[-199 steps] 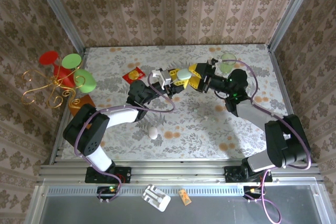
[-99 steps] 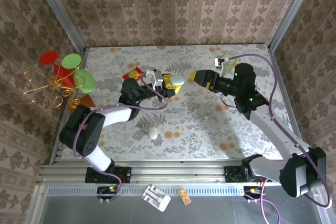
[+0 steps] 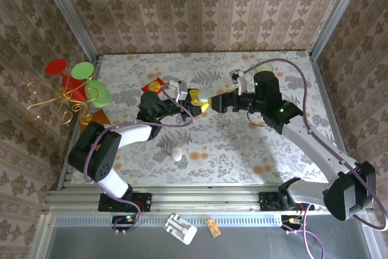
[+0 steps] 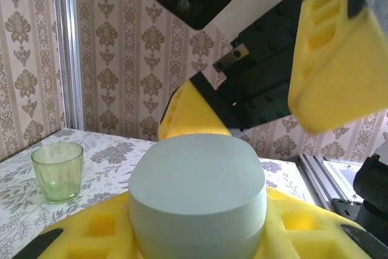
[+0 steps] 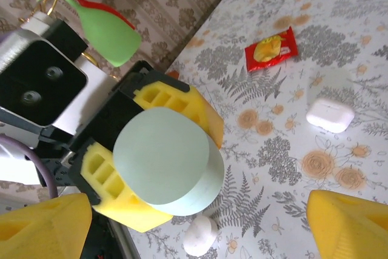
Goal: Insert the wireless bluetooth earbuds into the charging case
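From above, the left gripper (image 3: 199, 99) is clenched on a pale green disc (image 3: 206, 94) over the flowered table (image 3: 242, 150), and the right gripper (image 3: 218, 103) points at the disc from just beside it. The left wrist view has the right gripper's yellow fingers spread wide, one just behind the disc, the other up to its right. In the right wrist view the charging case (image 5: 330, 113) lies on the table near a red packet (image 5: 271, 48), apart from both grippers
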